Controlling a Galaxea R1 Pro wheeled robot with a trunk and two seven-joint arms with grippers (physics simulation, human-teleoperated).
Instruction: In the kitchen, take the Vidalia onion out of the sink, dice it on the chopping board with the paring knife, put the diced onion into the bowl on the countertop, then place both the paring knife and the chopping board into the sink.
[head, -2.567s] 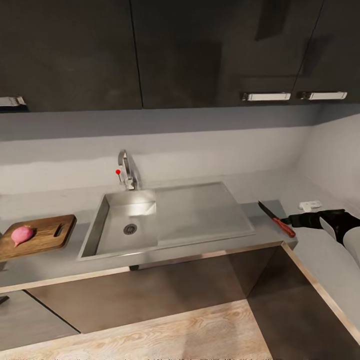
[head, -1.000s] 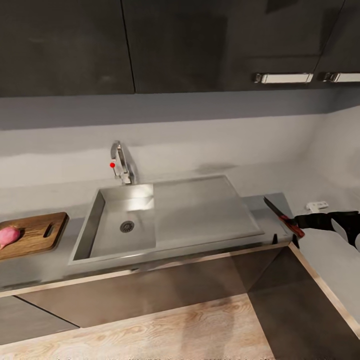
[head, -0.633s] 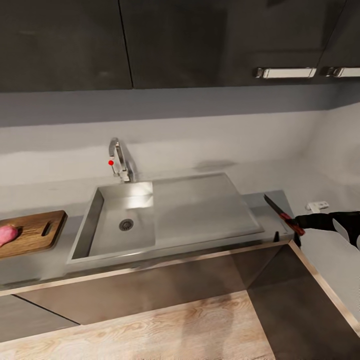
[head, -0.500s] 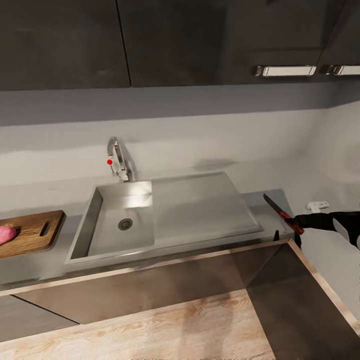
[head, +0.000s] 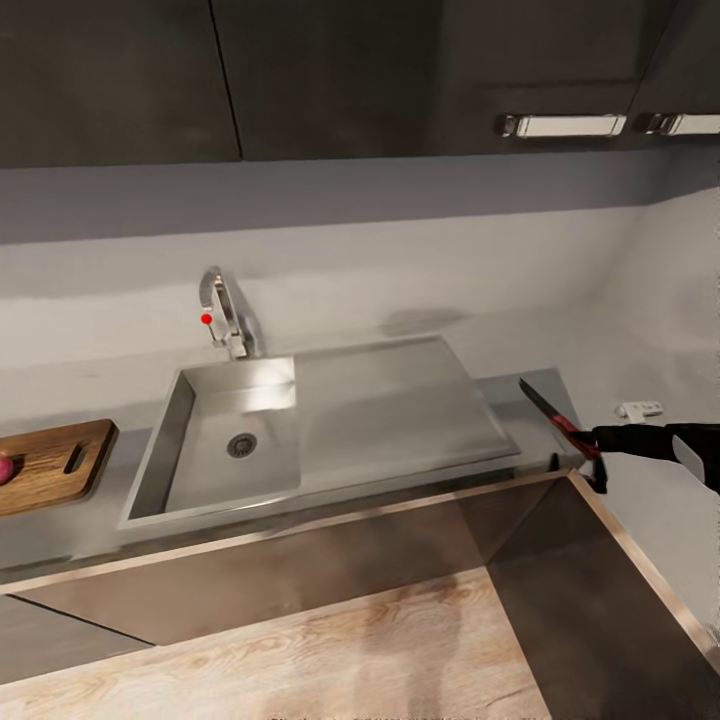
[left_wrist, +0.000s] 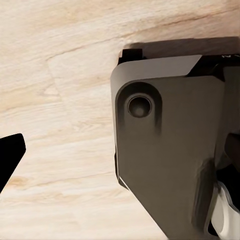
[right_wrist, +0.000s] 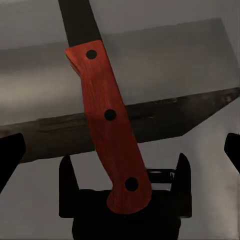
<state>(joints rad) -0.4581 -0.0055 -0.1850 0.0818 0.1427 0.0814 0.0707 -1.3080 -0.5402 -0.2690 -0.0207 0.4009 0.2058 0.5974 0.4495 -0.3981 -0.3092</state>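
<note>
In the head view, the right gripper (head: 598, 440) at 3 o'clock stood open over the handle of the paring knife (head: 553, 412), dark blade angled up toward 10 o'clock over the countertop (head: 525, 400) just right of the sink (head: 330, 425). At 9 o'clock the chopping board (head: 50, 465) carried the Vidalia onion (head: 4, 467), cut off by the frame edge.

The left wrist view showed pale wooden floor (left_wrist: 60, 100) behind a dark robot housing (left_wrist: 170, 150); I could not tell how those fingers stood.

In the right wrist view, the knife's red riveted handle (right_wrist: 110, 135) lay ungripped between the open fingers (right_wrist: 67, 187).

right arm (head: 655, 440): matte black, slim, with a white panel near the picture's edge. right gripper (right_wrist: 125, 175): two short black fingers (right_wrist: 67, 177). left arm housing (left_wrist: 170, 150): dark grey, angular, one round recessed screw.
</note>
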